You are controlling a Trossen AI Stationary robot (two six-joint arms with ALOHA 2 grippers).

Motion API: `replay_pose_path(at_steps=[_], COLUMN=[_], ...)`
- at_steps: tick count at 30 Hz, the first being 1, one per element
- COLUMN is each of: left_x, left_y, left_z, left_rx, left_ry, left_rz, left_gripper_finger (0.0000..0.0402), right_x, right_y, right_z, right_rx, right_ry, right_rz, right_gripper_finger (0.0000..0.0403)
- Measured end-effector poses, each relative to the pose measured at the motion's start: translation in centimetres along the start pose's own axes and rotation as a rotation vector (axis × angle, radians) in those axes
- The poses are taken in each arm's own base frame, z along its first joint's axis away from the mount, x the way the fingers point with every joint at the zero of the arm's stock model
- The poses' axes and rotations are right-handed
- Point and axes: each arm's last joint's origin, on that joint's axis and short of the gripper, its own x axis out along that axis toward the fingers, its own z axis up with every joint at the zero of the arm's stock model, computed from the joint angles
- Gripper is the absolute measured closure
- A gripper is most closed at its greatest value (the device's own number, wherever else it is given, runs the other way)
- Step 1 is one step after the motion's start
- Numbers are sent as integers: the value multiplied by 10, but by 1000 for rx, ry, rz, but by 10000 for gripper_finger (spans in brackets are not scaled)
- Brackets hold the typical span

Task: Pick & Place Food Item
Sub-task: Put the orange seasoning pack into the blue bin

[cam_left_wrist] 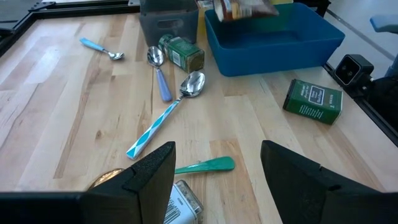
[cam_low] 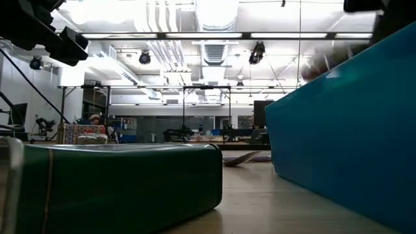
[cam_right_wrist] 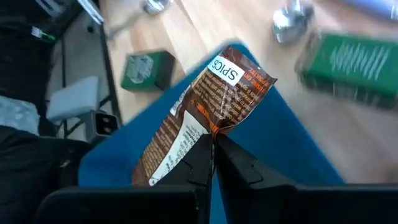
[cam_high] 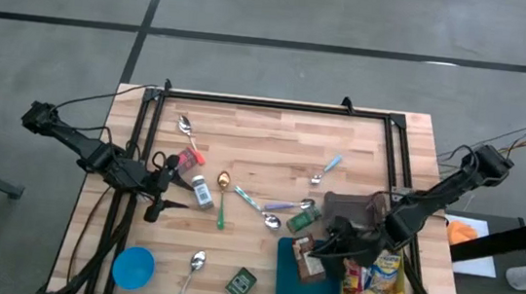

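Item: brown spice packet (cam_right_wrist: 208, 112), held over the blue bin (cam_right_wrist: 292, 155) at the table's (cam_high: 274, 134) right front.

Holder: right tool (cam_right_wrist: 213, 144), fingers pinched closed on the packet's lower edge. The packet stands up from the fingertips, tilted, its printed end uppermost. In the high view the right tool (cam_high: 323, 248) sits above the bin's far part.

Risks, as judged:
- Thin grip. Only an edge of the packet is pinched; a quick swing could let the packet twist or slip out.
- Release point. The packet hangs close to the bin's wall; let go here, it may catch the rim and fall onto the table beside the green tin (cam_high: 240, 283).
- Crowding. Yellow packets (cam_high: 378, 281) already lie just right of the bin; a low pass could drag them.

Arm pose, right: reaches in from the right rear, elbow raised, forearm sloping down and forward toward the bin.

Arm pose, left: stretched well above the table from the left edge, waiting. Left tool (cam_left_wrist: 216, 169) stands open and empty, near a small jar (cam_high: 202, 194), with spoons (cam_left_wrist: 166, 115) and a second green tin (cam_left_wrist: 183, 53) farther off.

Status: packet lifted, not yet set down.
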Motion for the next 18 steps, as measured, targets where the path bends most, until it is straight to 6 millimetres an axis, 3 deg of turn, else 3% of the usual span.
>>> replay_pose_path(at_steps=[9,18], left_x=[0,0], left_y=[0,0], left_z=[0,0], left_rx=[0,0], left_ry=[0,0], left_rz=[0,0], left_gripper_finger=[161,161], right_x=[26,38], right_y=[9,8], right_z=[-10,-14], right_rx=[96,184], right_ry=[151,208], right_rz=[-39,-211], right_gripper_finger=[390,390])
